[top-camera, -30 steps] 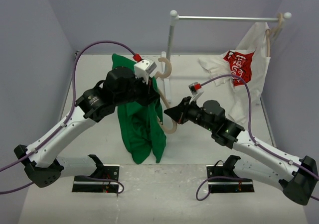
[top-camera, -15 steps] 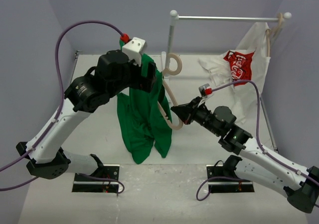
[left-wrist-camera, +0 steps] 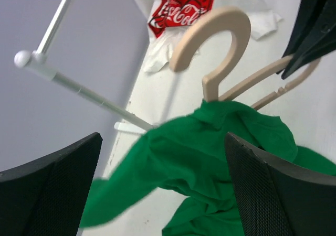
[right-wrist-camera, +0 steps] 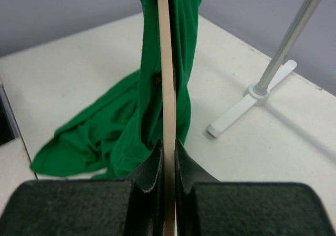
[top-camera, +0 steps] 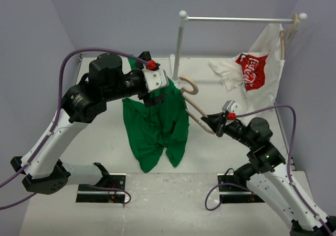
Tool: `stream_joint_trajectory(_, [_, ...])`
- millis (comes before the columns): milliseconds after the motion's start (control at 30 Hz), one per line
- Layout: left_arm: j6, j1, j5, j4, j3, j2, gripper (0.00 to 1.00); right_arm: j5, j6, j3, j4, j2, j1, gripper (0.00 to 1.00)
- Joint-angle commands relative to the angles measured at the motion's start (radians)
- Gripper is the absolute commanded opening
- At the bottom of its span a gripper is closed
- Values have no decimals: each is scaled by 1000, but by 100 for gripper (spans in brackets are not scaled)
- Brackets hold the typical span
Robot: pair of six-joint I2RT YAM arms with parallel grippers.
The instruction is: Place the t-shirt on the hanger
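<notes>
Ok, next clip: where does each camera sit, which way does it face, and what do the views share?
Top external: above and behind the bases, looking down on the table; the left arm and right arm show.
Left wrist: on the left arm, facing the hanger and t-shirt; the open left tool frames the view.
Right wrist: on the right arm, looking along the hanger's bar; the right tool clamps it.
Shared: all three show the t-shirt, hanger and rack pole.

Bright, even light, faint shadows; the t-shirt is blurred in the left wrist view.
</notes>
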Motion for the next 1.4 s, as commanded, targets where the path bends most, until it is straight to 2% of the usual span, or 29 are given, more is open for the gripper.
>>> stream_joint_trajectory(0, [170, 2, 166, -115, 51, 17, 100, -124, -245, 109, -169, -20, -8, 0])
stream_joint_trajectory(100, [157, 3, 212, -148, -11, -14, 100, -171, -318, 151, -249, -35, -9, 0])
stream_joint_trajectory(167, [134, 4, 252, -167, -75, -53, 90, -188, -362, 181, -299, -54, -9, 0])
stream_joint_trajectory(267, [93, 4, 267, -157, -180, -105, 81, -246, -413, 223, -392, -65, -9, 0])
stream_joint_trajectory(467, [94, 3, 394, -169, -223, -155, 70, -325, -453, 258, -462, -112, -9, 0])
stream_joint_trajectory(567, [93, 3, 414, -185, -220, -144, 54, -333, -456, 281, -478, -108, -9, 0])
stream_joint_trajectory(667, [74, 4, 390, -182, -232, -125, 42, -357, -465, 311, -500, -87, -9, 0])
stream_joint_trajectory(767, [54, 3, 347, -170, -255, -105, 40, -380, -476, 330, -516, -70, -10, 0])
stream_joint_trajectory(900, [46, 1, 345, -163, -266, -87, 47, -393, -486, 354, -533, -41, -9, 0])
stream_joint_trajectory(1067, [46, -2, 346, -162, -268, -56, 31, -411, -497, 373, -538, -11, -9, 0])
stream_joint_trajectory(1267, [49, -1, 371, -149, -293, -49, 28, -426, -492, 371, -529, 28, -10, 0])
stream_joint_trajectory(1367, [53, -2, 399, -145, -300, -49, 33, -427, -472, 362, -502, 31, -9, 0])
